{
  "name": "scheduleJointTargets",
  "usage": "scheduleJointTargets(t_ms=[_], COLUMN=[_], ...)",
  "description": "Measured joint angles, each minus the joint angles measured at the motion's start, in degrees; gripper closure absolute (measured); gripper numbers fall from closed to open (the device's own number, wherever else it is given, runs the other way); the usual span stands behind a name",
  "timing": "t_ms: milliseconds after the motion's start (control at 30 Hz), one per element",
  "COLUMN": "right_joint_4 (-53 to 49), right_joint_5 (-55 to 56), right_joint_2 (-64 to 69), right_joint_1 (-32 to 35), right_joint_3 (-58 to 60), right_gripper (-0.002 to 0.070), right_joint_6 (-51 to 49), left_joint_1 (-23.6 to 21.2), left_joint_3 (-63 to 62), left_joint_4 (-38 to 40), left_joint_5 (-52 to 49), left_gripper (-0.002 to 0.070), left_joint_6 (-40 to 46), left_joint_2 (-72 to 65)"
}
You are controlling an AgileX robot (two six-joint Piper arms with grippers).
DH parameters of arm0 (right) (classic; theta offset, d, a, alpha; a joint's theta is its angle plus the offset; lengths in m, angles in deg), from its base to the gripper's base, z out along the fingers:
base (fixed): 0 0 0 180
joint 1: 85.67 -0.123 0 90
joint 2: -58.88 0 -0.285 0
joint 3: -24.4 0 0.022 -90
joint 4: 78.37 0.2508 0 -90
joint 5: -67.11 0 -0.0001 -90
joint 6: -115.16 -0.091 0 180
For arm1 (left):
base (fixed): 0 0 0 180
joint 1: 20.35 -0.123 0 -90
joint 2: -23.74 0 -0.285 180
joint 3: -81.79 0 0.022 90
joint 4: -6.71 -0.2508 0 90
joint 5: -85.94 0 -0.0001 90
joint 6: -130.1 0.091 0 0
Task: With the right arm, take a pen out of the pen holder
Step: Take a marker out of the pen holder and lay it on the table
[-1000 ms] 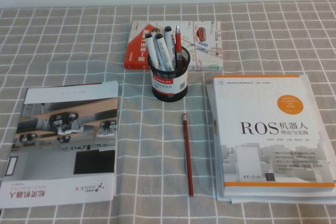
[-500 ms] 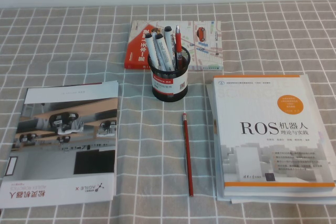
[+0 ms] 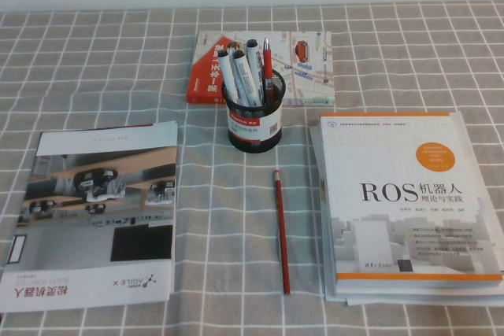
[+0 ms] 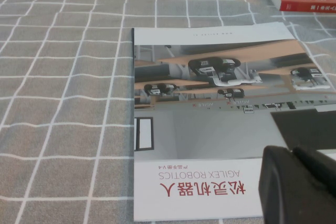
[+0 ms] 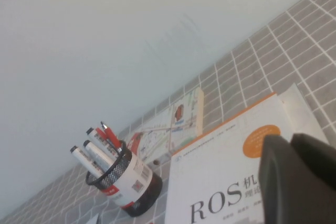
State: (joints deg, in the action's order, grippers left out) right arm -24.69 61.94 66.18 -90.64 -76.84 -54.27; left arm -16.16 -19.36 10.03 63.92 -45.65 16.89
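Note:
The black mesh pen holder [image 3: 254,122] stands upright at the middle of the table, holding three white markers [image 3: 240,76] and a red pen [image 3: 267,64]. A red pencil [image 3: 281,230] lies flat on the cloth in front of the holder. Neither arm shows in the high view. The right wrist view has my right gripper [image 5: 291,139] shut and empty above the ROS book [image 5: 220,187], well back from the pen holder [image 5: 126,182] and its markers [image 5: 94,153]. My left gripper [image 4: 292,151] is shut with nothing in it, hovering over the AgileX booklet [image 4: 210,129].
The thick ROS book stack [image 3: 409,202] fills the right side, the AgileX booklet [image 3: 94,218] the left. A map-covered book [image 3: 303,68] lies flat just behind the holder. A grey checked cloth [image 3: 94,60] covers the table, with a white wall behind.

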Motion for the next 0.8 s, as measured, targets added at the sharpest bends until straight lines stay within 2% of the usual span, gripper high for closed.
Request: scheduleJointTargets(t_ms=[367, 567, 800], right_joint_4=[0.7, 0.3, -2.8], right_joint_5=[-0.2, -7.8, -16.4], right_joint_2=[0.0, 2.8, 13.9], right_joint_1=[0.0, 0.0, 0.0], right_joint_3=[0.0, -4.1, -10.4], right_gripper=[0.0689, 0.0689, 0.0689], right_joint_6=[1.8, 2.5, 2.8], left_joint_1=[0.0, 0.0, 0.0], left_joint_3=[0.0, 0.0, 0.0], left_joint_4=[0.0, 0.0, 0.0], left_joint_5=[0.0, 0.0, 0.0], left_gripper=[0.0678, 0.0678, 0.0678], left_joint_6=[0.0, 0.0, 0.0], left_joint_2=[0.0, 0.0, 0.0])
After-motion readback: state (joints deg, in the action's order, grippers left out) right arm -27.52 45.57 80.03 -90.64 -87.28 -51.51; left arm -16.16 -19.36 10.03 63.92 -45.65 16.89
